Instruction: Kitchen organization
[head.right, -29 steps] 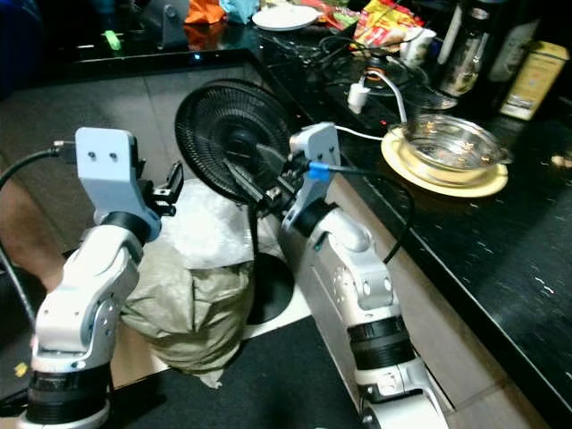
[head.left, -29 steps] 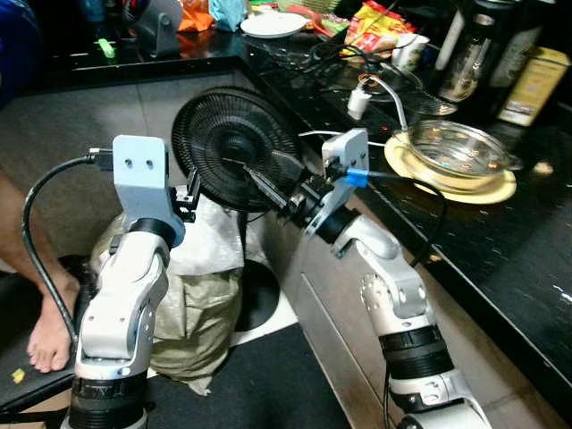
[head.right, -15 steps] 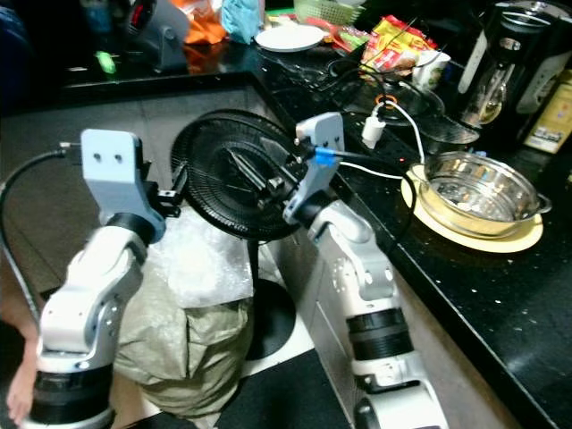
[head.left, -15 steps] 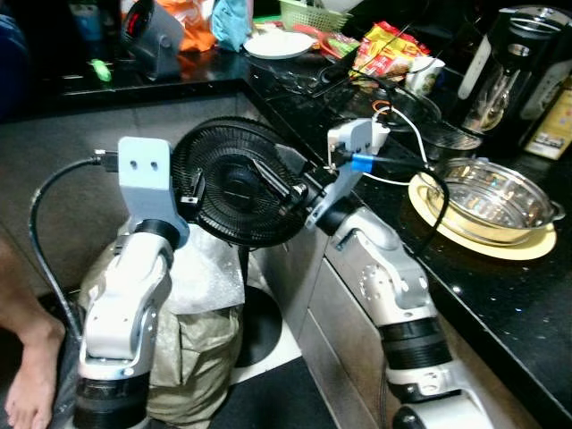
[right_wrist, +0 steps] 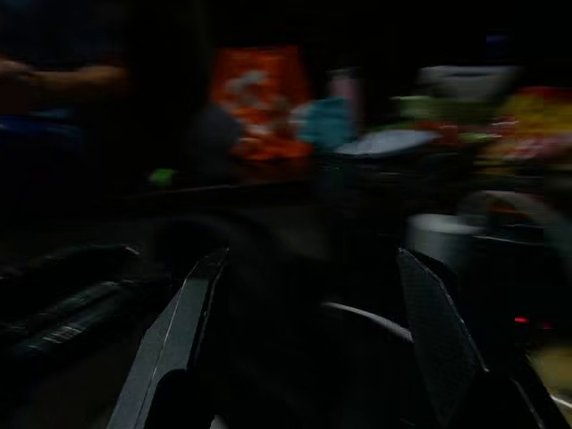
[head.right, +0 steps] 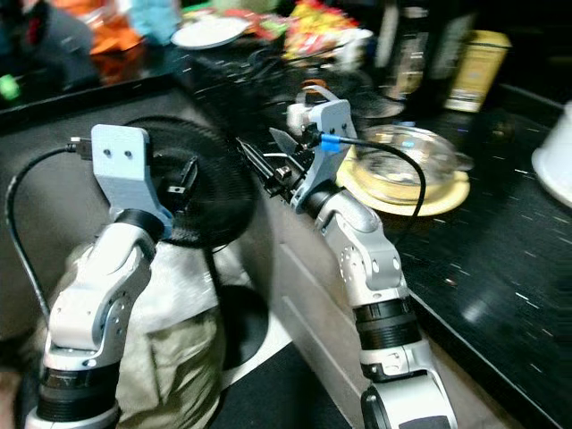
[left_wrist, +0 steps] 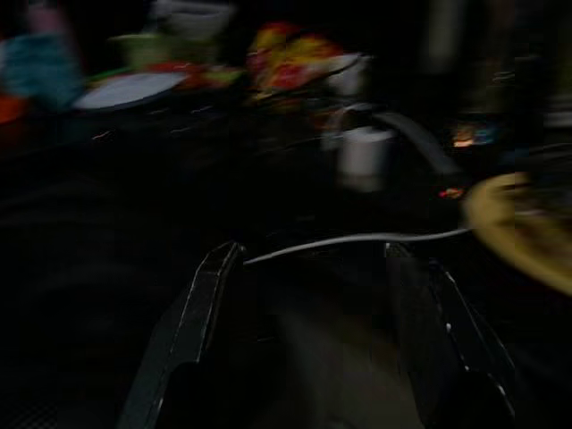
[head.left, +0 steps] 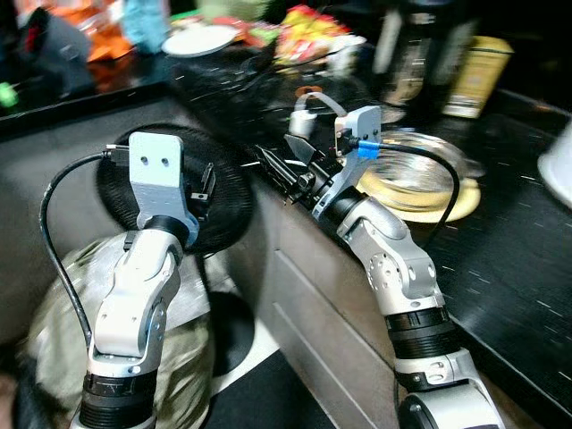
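Both arms are raised in front of me at the corner of a black kitchen counter (head.left: 523, 268). My right gripper (head.left: 279, 166) stands open over the counter's front edge, its fingers pointing toward the back left. My left gripper (head.left: 205, 186) is open in front of a black floor fan (head.left: 228, 214). Nothing sits between the fingers of either gripper (left_wrist: 313, 250) (right_wrist: 311, 257). A metal bowl (head.left: 413, 161) rests on a yellow plate (head.left: 451, 204) just right of my right wrist. A white charger (head.left: 301, 123) with a cable lies behind the right gripper. The picture is blurred.
At the back of the counter are a white plate (head.left: 201, 39), snack bags (head.left: 311, 37), a dark jug (head.left: 420, 45) and a yellow tin (head.left: 476, 77). A pale sack (head.left: 54, 304) lies on the floor under my left arm. Something white (head.left: 559, 172) stands at the right edge.
The whole picture has shifted left, so the camera has turned right along the counter. The fan and sack now sit further left. A person's foot has left the picture. Both grippers stay open.
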Motion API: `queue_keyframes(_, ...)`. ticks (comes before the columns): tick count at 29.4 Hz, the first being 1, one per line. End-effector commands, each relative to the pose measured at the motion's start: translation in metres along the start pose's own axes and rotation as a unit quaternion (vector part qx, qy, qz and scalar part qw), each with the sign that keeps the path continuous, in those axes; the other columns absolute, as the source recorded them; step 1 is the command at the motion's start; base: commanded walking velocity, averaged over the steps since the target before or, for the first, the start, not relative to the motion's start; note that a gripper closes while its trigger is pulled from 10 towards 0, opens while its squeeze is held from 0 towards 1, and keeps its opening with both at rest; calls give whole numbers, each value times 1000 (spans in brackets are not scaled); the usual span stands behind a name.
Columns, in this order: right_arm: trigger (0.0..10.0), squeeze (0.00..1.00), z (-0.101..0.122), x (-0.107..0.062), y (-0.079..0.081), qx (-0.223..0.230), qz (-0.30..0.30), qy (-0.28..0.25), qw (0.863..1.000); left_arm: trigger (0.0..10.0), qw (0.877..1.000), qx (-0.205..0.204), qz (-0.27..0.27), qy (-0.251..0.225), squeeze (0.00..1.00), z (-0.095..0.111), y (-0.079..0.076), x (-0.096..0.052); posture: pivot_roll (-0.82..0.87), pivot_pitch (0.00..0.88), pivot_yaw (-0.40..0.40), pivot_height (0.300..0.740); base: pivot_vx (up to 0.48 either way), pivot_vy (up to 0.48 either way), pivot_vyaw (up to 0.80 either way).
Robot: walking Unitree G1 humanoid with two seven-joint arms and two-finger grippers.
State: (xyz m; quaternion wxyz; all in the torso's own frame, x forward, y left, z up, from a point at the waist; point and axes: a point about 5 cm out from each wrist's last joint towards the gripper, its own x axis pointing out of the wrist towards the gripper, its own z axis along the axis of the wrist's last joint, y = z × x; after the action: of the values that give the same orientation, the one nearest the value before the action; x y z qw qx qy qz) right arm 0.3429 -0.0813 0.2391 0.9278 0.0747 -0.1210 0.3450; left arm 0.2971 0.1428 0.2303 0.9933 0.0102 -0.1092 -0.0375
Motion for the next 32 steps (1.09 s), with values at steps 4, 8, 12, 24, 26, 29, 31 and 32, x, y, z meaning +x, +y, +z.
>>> queue_keyframes(4, 10000, 0, 0, 6, 0, -24, -7, 17, 1000, 10000, 1000, 9, 11, 7, 0, -3, 5, 0, 58, 0, -22, 740, 0, 0, -781)
queue_keyframes(8, 10000, 0, 1, 9, 0, -39, -7, 18, 999, 10000, 1000, 10, 13, 7, 0, -3, 5, 0, 58, 0, -22, 740, 0, 0, -781)
queue_keyframes(12, 10000, 0, 3, 12, 3, -51, -4, 17, 999, 10000, 1000, 12, 17, 7, 0, -3, 6, 0, 60, 0, -23, 740, 0, 0, -781)
queue_keyframes(24, 10000, 0, -11, 27, 13, -208, 11, 90, 974, 10000, 998, 21, 65, 2, 0, -1, 18, 0, 62, 0, -28, 740, 0, 0, -235)
queue_keyframes(26, 10000, 0, -13, 34, 13, -226, 4, 107, 968, 10000, 996, 28, 90, 4, 0, -1, 25, -1, 67, 0, -33, 740, 0, 0, 0)
queue_keyframes(29, 10000, 0, -13, 41, 14, -230, -1, 114, 967, 10000, 993, 33, 117, 6, 0, -1, 33, -3, 74, 0, -39, 740, 0, 0, 0)
queue_keyframes(31, 10000, 0, -11, 50, 17, -254, -1, 126, 959, 10000, 989, 40, 145, 8, 0, -1, 43, -6, 82, 0, -46, 740, 0, 0, 0)
queue_keyframes(32, 10000, 0, -11, 50, 17, -254, -1, 126, 959, 10000, 989, 40, 145, 8, 0, -1, 43, -6, 82, 0, -46, 740, 0, 0, 0)
